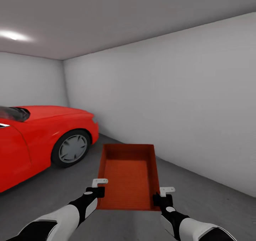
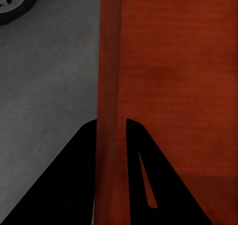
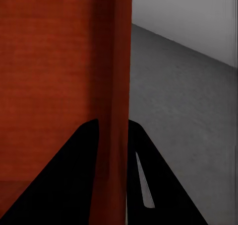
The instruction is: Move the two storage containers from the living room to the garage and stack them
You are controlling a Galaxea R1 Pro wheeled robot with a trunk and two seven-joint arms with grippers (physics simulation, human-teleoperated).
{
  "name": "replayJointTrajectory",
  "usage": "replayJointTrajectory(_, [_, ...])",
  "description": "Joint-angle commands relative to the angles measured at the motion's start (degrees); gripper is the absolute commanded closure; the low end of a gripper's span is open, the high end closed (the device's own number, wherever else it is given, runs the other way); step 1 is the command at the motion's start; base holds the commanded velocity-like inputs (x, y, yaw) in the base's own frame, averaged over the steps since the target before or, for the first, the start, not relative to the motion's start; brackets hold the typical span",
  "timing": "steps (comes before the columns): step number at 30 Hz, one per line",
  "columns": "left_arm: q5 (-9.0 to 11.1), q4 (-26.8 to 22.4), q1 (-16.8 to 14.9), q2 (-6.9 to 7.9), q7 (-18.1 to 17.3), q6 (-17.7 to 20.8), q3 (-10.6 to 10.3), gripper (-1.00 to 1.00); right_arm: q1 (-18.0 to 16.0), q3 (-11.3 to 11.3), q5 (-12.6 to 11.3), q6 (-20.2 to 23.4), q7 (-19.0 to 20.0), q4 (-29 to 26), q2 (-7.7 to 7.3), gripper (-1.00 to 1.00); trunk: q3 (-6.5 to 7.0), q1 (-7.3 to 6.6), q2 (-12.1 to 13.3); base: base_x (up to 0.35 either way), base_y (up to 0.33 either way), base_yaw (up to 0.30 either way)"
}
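I have one orange-red bin (image 1: 128,177) held out in front of me, open side up and level, above the dark grey floor (image 1: 209,198) of the garage. My left gripper (image 1: 96,190) is clamped on the bin's left wall near its near corner, and in the left wrist view the thin wall (image 2: 109,135) runs straight between the two dark fingers (image 2: 74,185). My right gripper (image 1: 163,198) pinches the right wall the same way, with the wall (image 3: 116,135) passing between its fingers (image 3: 64,180). So the carry into the garage looks done for this bin, but I judge it has not been set down: it hangs clear of the floor as far as I can tell, though the head view makes the gap hard to read. The second bin is not among what I can see, so stacking is yet to come. To my left stands the red car (image 1: 39,138), cut off at the picture's edge, with its front wheel (image 1: 73,148) near the bin; a plain white wall (image 1: 185,102) runs along my right.
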Motion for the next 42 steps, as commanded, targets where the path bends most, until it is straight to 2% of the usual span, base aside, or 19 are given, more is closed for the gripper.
replayJointTrajectory(1, [-0.1, 0.1, 0.0, 3.95, 0.7, -0.2, 3.2, 1.00, 0.0, -2.4, 1.0, -1.2, 0.1, -0.1, 0.05, 1.00, -0.01, 0.05, 0.0, 0.322, 0.073, -0.278])
replayJointTrajectory(42, [-0.1, 0.1, 0.0, 3.95, 0.7, -0.2, 3.2, 1.00, 0.0, -2.4, 1.0, -1.2, 0.1, -0.1, 0.05, 1.00, -0.01, 0.05, 0.0, 0.322, 0.085, -0.278])
